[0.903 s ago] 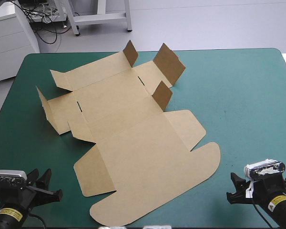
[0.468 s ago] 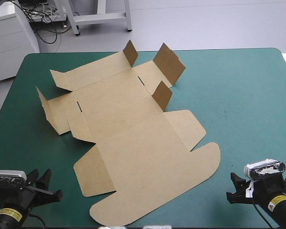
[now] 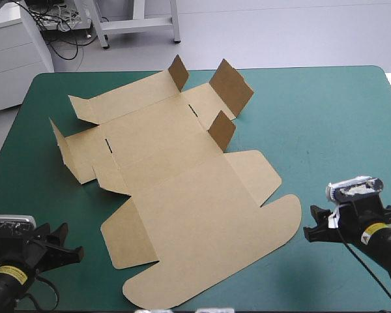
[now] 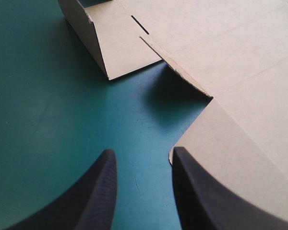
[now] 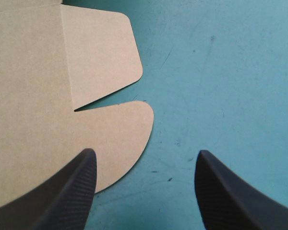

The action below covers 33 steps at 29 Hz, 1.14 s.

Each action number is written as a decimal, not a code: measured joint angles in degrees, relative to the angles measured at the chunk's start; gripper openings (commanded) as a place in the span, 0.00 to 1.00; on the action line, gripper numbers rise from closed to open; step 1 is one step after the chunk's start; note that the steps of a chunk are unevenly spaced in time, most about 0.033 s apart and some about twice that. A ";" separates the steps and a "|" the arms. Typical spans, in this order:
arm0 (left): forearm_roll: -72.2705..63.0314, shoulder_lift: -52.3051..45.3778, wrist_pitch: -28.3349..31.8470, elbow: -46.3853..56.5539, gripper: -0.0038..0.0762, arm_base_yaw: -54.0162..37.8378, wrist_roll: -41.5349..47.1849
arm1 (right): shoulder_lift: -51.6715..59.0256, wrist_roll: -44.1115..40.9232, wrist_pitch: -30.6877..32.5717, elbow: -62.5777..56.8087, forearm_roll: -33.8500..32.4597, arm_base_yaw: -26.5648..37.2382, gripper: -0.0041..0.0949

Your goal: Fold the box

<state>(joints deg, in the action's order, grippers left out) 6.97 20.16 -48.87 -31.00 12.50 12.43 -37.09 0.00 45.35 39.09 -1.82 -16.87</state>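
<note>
The brown box (image 3: 182, 195) lies as a cut sheet across the middle of the teal-green table, its rounded lid toward the near edge. Three short flaps (image 3: 231, 85) stand up at its far right, and low walls (image 3: 58, 137) rise at its far left. My left gripper (image 3: 66, 240) is open at the near left corner, just off the sheet's left flap. In the left wrist view the box (image 4: 240, 62) lies ahead of the gripper (image 4: 144, 155). My right gripper (image 3: 354, 210) is open, right of the lid. In the right wrist view the box's rounded corner (image 5: 33, 86) reaches between the fingers of the gripper (image 5: 145, 152).
Bare teal-green cover (image 3: 326, 117) stretches over the right half of the table. A white cabinet (image 3: 13, 52) stands beyond the far left corner.
My right gripper has moved away from the near edge and slightly left, toward the lid. The left gripper has shifted slightly. The box has not moved.
</note>
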 measured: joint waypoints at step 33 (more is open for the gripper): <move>-1.70 5.97 -1.78 -4.05 0.39 0.00 0.21 | -72.69 15.72 23.67 75.22 15.62 0.00 0.63</move>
<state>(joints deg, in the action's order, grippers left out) 5.28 26.13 -50.65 -35.06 12.50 12.64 -109.78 15.72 69.02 114.31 13.80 -16.87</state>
